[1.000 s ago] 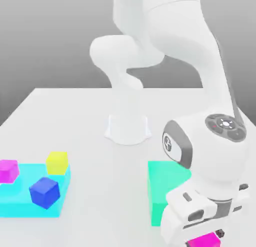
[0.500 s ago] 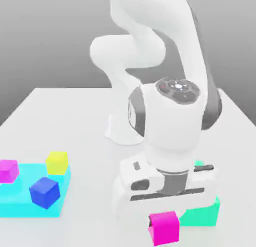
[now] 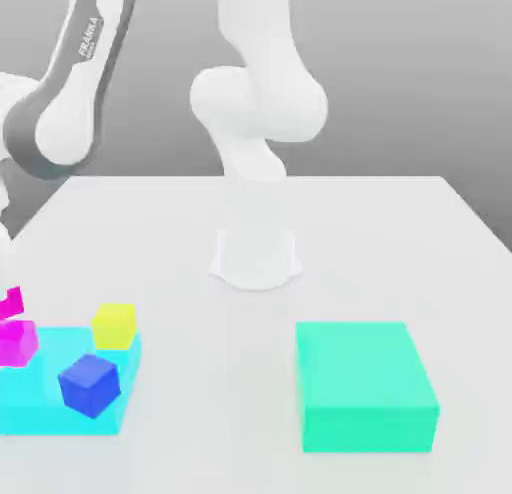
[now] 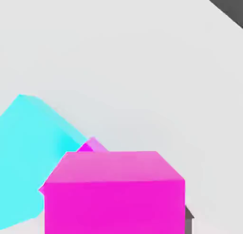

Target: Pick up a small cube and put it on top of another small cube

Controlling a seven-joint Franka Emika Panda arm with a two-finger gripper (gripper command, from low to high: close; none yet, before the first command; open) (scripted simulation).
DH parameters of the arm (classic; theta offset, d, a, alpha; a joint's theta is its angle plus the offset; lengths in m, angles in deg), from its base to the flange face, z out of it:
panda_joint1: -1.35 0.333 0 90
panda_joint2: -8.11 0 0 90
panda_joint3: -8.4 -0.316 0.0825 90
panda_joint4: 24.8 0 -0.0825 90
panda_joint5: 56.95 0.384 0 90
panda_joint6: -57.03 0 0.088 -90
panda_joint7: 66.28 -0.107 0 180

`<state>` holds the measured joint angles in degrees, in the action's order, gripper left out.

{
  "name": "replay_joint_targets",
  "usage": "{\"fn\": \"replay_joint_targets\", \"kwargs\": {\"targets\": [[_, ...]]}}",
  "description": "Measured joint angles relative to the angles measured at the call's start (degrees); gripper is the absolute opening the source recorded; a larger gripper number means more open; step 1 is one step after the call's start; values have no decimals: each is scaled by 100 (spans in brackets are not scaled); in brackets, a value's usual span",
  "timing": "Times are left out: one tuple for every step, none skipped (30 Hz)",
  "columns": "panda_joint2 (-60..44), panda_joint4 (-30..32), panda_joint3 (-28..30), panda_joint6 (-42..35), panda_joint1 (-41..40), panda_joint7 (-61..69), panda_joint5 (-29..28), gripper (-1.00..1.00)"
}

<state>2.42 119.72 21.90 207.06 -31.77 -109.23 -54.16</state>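
Hand poised directly above magenta cube.

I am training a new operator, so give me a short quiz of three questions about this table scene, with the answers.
1. True or false: the yellow cube rests on the cyan block.
2. Which thing lies alone toward the exterior view's right? A: blue cube. B: green block. C: yellow cube.
3. What colour is the cube just above the lower magenta cube?

Key: 1 true. 2 B. 3 magenta; it is the upper magenta cube, at the exterior view's left edge.
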Motion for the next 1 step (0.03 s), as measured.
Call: {"fn": "replay_joint_targets", "kwargs": {"targets": [[0,0,0,0,0,0,0,100]]}}
